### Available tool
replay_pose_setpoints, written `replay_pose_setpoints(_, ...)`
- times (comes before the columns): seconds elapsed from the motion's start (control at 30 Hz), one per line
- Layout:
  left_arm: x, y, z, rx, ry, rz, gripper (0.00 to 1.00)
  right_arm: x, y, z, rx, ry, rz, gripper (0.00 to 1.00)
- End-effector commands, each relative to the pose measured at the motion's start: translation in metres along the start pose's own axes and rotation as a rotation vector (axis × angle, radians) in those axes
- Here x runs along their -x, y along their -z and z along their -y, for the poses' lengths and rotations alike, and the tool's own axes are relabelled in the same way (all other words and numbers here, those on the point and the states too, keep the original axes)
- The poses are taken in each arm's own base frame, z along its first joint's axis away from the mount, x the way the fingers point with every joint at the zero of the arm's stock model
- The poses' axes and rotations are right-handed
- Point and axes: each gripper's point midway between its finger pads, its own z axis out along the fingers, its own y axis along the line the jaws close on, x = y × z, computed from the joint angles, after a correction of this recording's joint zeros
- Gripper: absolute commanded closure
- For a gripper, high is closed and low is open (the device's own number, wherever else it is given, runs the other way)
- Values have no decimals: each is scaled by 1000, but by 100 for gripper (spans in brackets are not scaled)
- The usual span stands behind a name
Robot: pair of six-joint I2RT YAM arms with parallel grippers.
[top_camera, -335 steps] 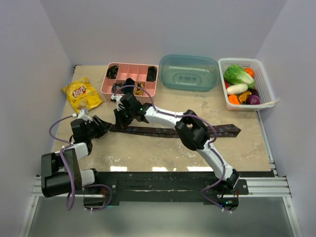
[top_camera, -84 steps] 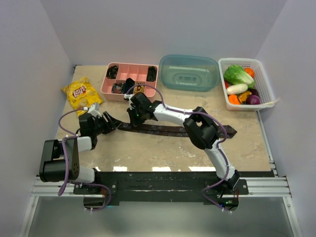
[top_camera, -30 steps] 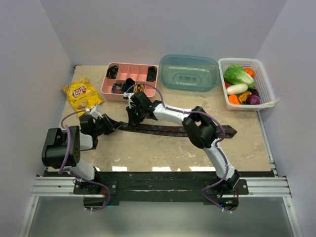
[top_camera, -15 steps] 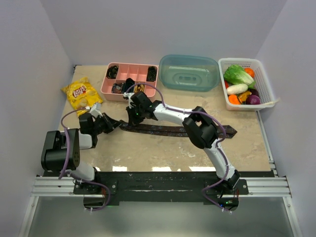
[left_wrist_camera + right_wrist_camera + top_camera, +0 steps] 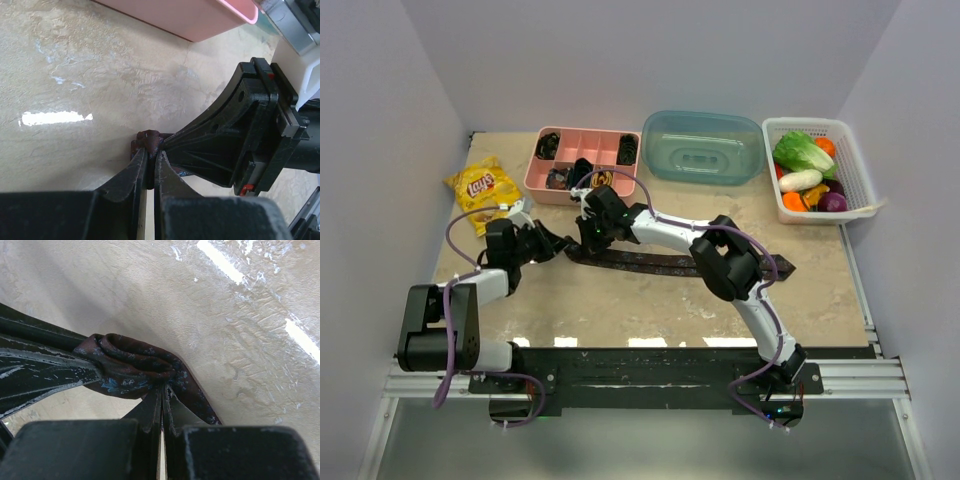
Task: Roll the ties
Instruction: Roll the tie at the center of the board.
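Pale lilac walls [image 5: 620, 60] three sides; beige marbled table [image 5: 620, 300], glossy reflections near front.

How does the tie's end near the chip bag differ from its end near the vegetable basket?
Near the chip bag, the tie is bunched into folds; near the vegetable basket it lies flat on the table. The bunched end is pinched by the left end effector and right end effector; the flat end lies free. Both ends are the same dark fabric.
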Motion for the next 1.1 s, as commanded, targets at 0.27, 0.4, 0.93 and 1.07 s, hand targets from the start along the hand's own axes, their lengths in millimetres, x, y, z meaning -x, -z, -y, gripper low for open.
replay_pose_setpoints(0.27, 18, -7, 35, -19, -107, 25, 100, 18, 3, -20, 90, -20, 53, 100)
replay_pose_setpoints(0.4, 15, -11, 41, -29, -105, 19, 100, 16, 1, -26, 128, -42, 59, 100)
replay_pose_setpoints(0.93, 12, -9, 38, -6, -123, 15, 100, 13, -6, -33, 177, -81, 59, 100)
replay_pose_setpoints(1.07, 12, -8, 34, 29, -137, 10, 100, 14, -11, -36, 202, -88, 53, 100)
